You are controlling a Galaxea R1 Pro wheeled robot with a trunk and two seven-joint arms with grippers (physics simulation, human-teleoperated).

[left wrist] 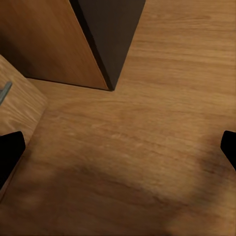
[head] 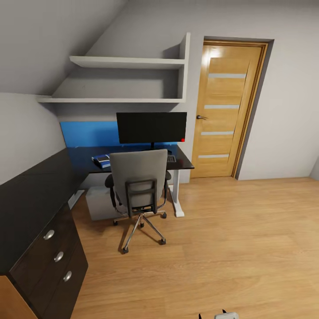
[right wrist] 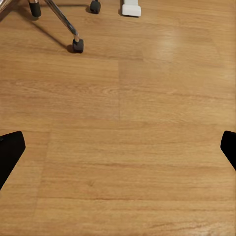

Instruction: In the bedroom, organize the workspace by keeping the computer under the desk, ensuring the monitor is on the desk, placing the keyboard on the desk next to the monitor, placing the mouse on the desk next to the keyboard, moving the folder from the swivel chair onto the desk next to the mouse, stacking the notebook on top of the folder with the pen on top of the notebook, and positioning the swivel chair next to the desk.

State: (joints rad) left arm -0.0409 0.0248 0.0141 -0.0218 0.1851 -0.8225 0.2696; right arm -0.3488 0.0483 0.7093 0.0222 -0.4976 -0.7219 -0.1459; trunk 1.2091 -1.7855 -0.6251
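Its back to you, the swivel chair [head: 138, 186] sits tucked against the desk [head: 44, 177], monitor [head: 151, 127] upright on top, folder [head: 103, 160] beside it; both your left gripper [left wrist: 118, 152] and right gripper [right wrist: 118, 152] have fingers spread above bare floor [right wrist: 147, 123].

The desk [head: 184, 164] stands against the far wall, left of the door [head: 228, 110], under 2 shelves [head: 128, 62]. On it — the monitor [head: 151, 127] at the back, the folder [head: 103, 161] to its left, the keyboard [head: 171, 158] in front. The swivel chair [head: 138, 184] is pushed up before the desk; the computer [head: 98, 202] sits underneath.
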